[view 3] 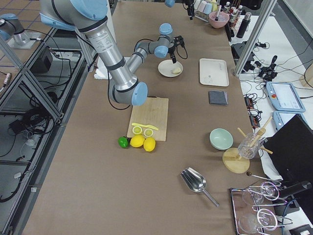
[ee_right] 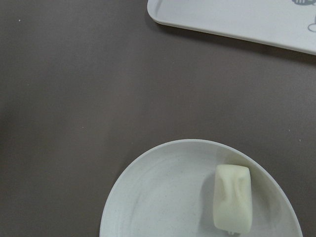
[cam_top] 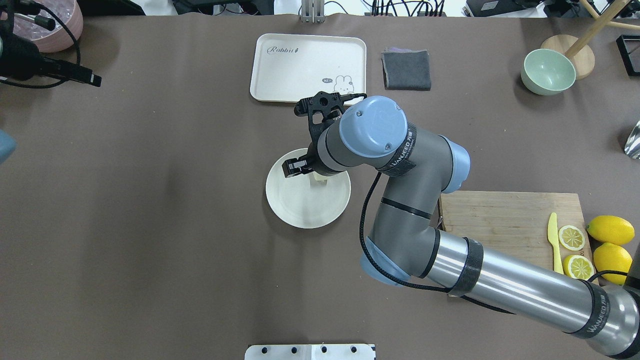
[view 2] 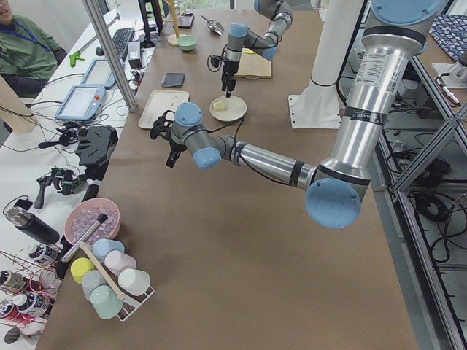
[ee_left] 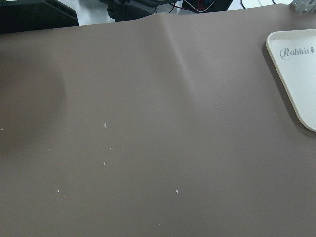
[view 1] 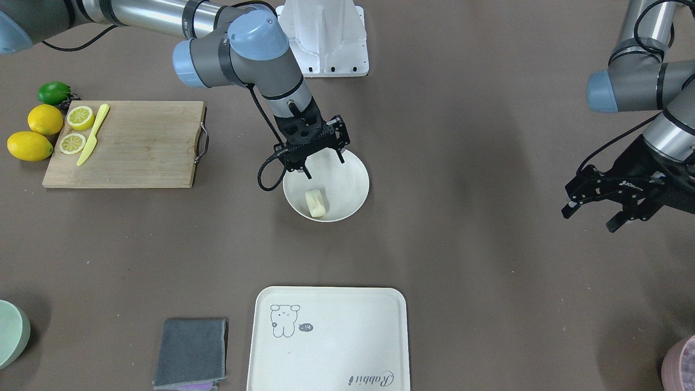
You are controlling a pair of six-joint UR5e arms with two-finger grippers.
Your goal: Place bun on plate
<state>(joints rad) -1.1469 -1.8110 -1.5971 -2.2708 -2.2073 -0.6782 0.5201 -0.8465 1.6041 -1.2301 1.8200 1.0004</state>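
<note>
1. Over the plate (view 1: 358, 179), my right gripper (view 1: 324, 165) hangs with its fingers apart and nothing between them. As I judge it, the main risk is that a low or sideways pull-away clips the raised rim and drags the dish.
2. My left gripper (view 1: 594, 209) is well off to the side, fingers spread and not holding anything, so I expect no trouble from it.
3. A fingertip could also nudge the bun (view 1: 316, 203). It is blocky and lies loose and flat, so I think it could slide toward the rim.
4. On the tray (view 1: 331, 336) I see only its printed drawing.
5. On the plate sits the bun alone, on the side nearer the tray and apart from my fingers.
6. Inside the green bowl (cam_top: 547, 72) I can make out nothing.
</note>
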